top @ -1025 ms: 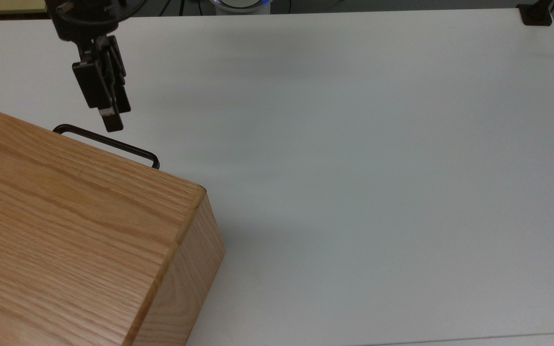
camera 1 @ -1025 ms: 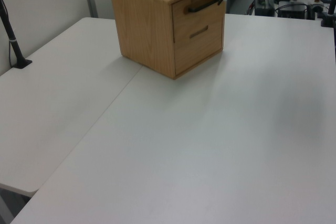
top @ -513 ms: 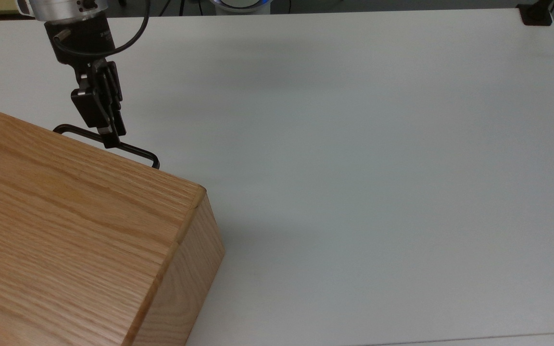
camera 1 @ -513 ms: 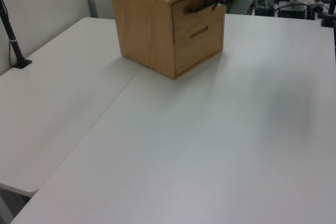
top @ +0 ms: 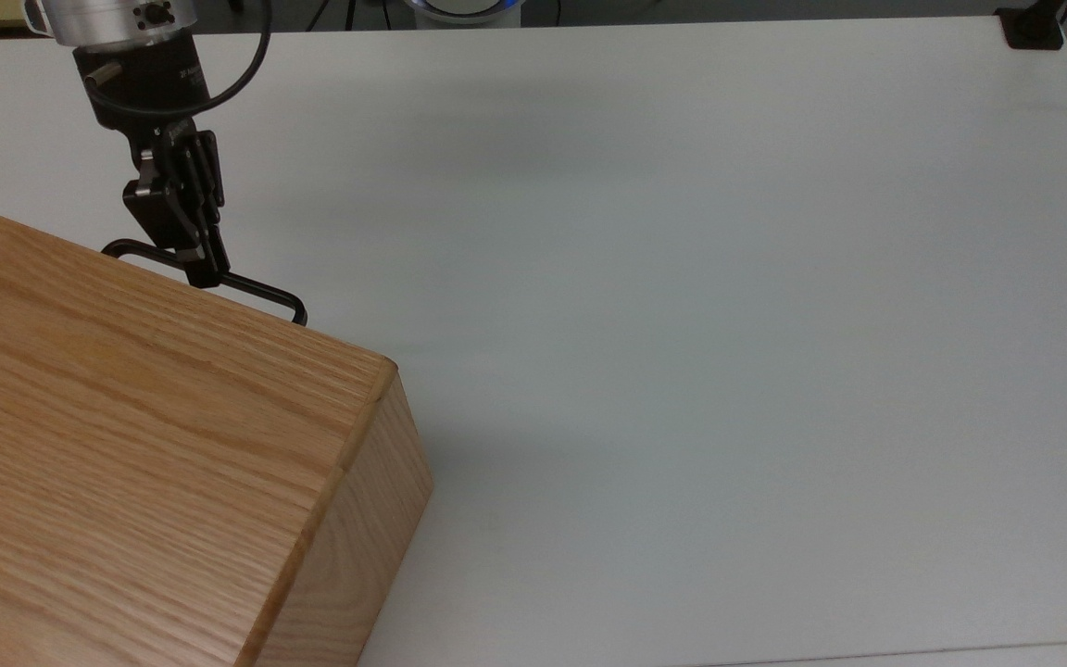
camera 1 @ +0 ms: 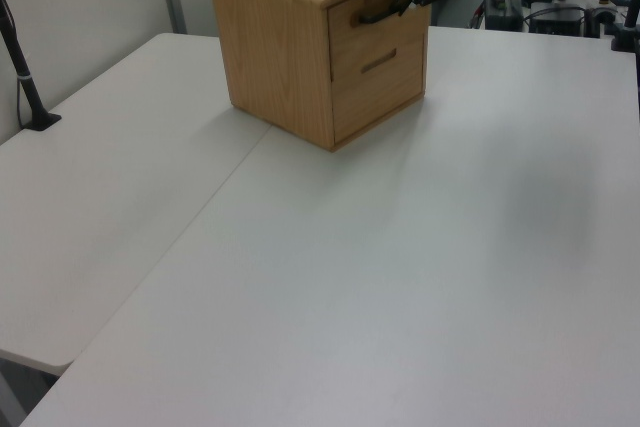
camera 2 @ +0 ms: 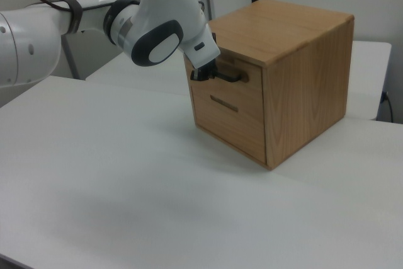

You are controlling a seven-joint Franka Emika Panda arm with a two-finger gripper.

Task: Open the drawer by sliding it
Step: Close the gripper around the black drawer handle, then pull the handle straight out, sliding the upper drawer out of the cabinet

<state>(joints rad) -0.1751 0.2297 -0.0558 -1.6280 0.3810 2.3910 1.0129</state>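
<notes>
In the upper left of the top view, the gripper (top: 203, 271) is meeting the thin black handle (top: 260, 293) of the upper drawer (camera 2: 228, 86), which is sitting flush and unopened in the oak box (top: 144, 445) on the white table (top: 682, 278); whether the jaws are clamped on the bar or merely straddling it cannot be told. The step in hand appears to be securing the handle. The next move is likely calling for a firm hold and a straight pull away from the box front.
</notes>
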